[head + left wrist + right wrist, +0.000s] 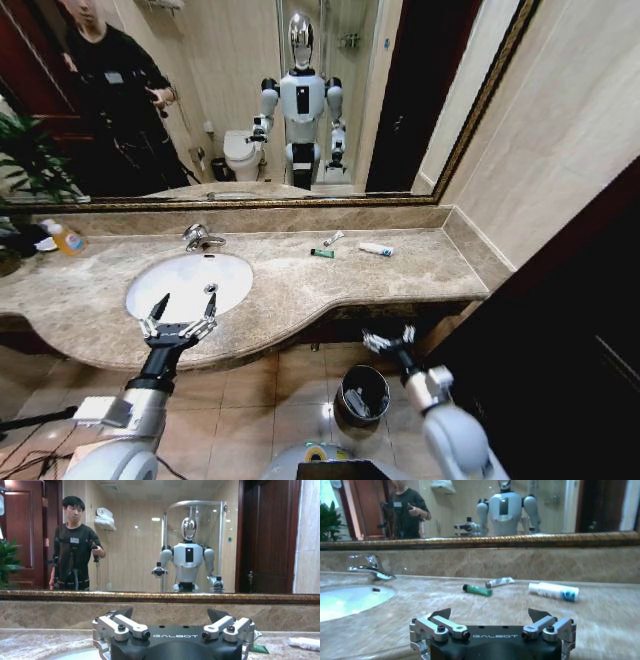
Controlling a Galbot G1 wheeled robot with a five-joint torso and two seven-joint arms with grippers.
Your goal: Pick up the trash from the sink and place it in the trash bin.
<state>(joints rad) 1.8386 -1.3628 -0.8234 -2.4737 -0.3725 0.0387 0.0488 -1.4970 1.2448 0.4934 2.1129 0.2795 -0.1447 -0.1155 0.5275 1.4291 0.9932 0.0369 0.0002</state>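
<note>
Your left hand (183,308) hovers spread over the near rim of the white oval sink (160,300); your right hand (390,342) hangs spread just in front of the surface edge, above the small dark round trash bin (362,393). The dark green tube (322,253), small white tube (334,238) and larger white tube with teal marks (376,249) lie on the beige marble surface (420,270), right of the basin. They're likely light, smooth and prone to rolling, so pinch mid-body. Open room surrounds them; mind the back wall.

You are looking at a polished beige-brown marble counter (400,268), veined and glossy, around a smooth glazed white oval sink (190,283) at centre left. Its chrome faucet (198,237) shines like a mirror. Lower centre, the dark round trash bin (362,392) carries a bright metallic rim. Both grippers (180,308) (388,340) look like matt black casing with bare silvery metal fingers.
</note>
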